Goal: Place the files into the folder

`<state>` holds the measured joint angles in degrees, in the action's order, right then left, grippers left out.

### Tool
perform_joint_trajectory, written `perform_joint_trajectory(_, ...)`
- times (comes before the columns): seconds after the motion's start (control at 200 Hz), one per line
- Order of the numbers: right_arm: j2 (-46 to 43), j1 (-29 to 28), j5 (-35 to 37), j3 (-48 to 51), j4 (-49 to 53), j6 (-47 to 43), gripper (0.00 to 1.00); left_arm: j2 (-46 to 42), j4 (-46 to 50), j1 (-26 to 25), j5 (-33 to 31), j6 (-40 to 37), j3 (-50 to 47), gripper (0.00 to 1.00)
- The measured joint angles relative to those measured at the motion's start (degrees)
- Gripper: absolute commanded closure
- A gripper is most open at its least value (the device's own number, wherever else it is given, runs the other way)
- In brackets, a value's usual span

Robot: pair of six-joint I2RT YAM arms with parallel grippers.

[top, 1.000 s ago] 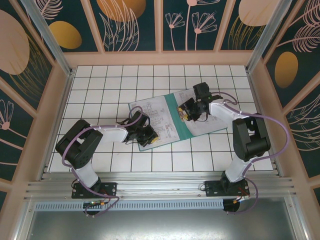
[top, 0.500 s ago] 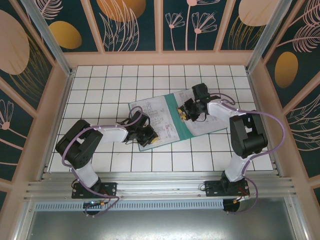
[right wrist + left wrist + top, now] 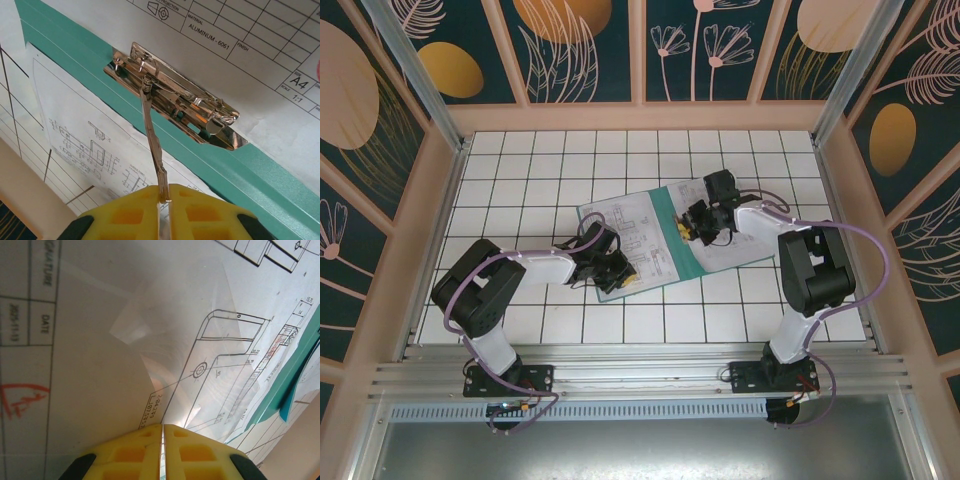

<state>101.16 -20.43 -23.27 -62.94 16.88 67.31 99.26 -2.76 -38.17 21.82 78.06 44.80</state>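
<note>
The teal folder lies open in the middle of the tiled table, with white printed files on its left half and another sheet on its right half. My left gripper sits at the near-left corner of the files. In the left wrist view its yellow fingers are shut on a sheet of the files. My right gripper is over the folder's spine. In the right wrist view it is closing on the raised lever of the folder's chrome clip.
The white tiled table is walled by a wooden frame at the back and sides. Open tiles lie behind and to the left of the folder. Both arm bases stand on the metal rail at the near edge.
My right gripper has come down slightly over the folder's spine and nearly closed on the clip lever. The left arm and the files have stayed still.
</note>
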Motion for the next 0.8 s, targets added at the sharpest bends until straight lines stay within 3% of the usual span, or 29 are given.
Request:
perform_joint_trajectory(0.34, 0.00, -0.22, 0.26, 2.12, -0.92, -0.79, 1.00, 0.00, 0.00, 0.00, -0.02, 0.00, 0.00, 0.88)
perform_joint_trajectory(0.801, -0.02, -0.17, 2.82, 7.93, -6.58, -5.09, 1.00, 0.00, -0.09, 0.00, -0.02, 0.02, -0.17, 0.88)
